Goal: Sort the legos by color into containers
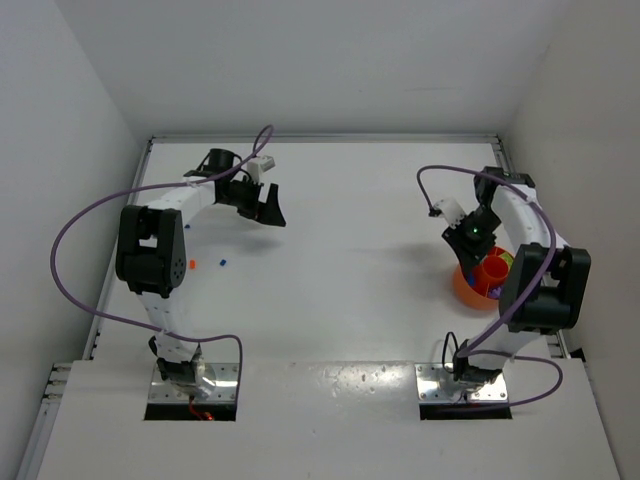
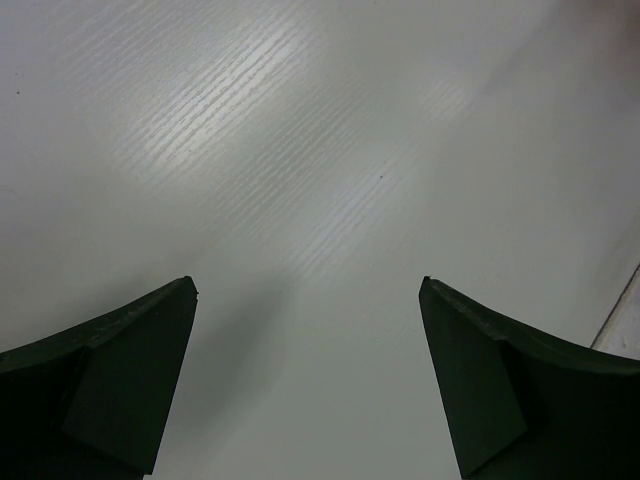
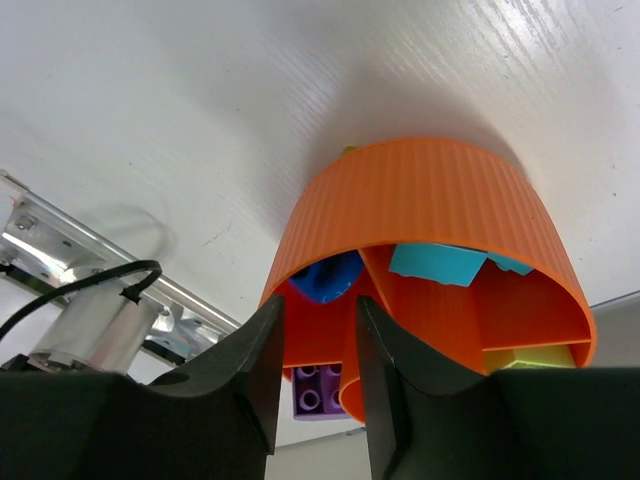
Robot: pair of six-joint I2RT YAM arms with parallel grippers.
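Mostly done, I judge: the orange bowl (image 3: 420, 190) just below the right gripper (image 3: 318, 305), whose jaws are narrowly parted and empty, holds one blue brick (image 3: 325, 275), one purple brick (image 3: 320, 390), one yellow-green brick (image 3: 525, 357) and seemingly two teal pieces (image 3: 437, 262). One orange brick (image 1: 192, 264) and two loose blue bricks (image 1: 223, 263) lie on the table to the left of the left gripper (image 2: 307, 285), which is spread wide and empty.

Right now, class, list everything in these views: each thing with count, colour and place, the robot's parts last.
table: one, white, under everything.
bowl: one, orange, divided, right side, below the right claw.
bricks in bowl: four seen; blue, teal, purple, yellow-green.
loose bricks: three, one orange and two blue, on table beside left arm.
cables: two, purple, one looping off each arm.
left claw: one, black, open over bare table.
right claw: one, black, fingers narrowly apart over the bowl.
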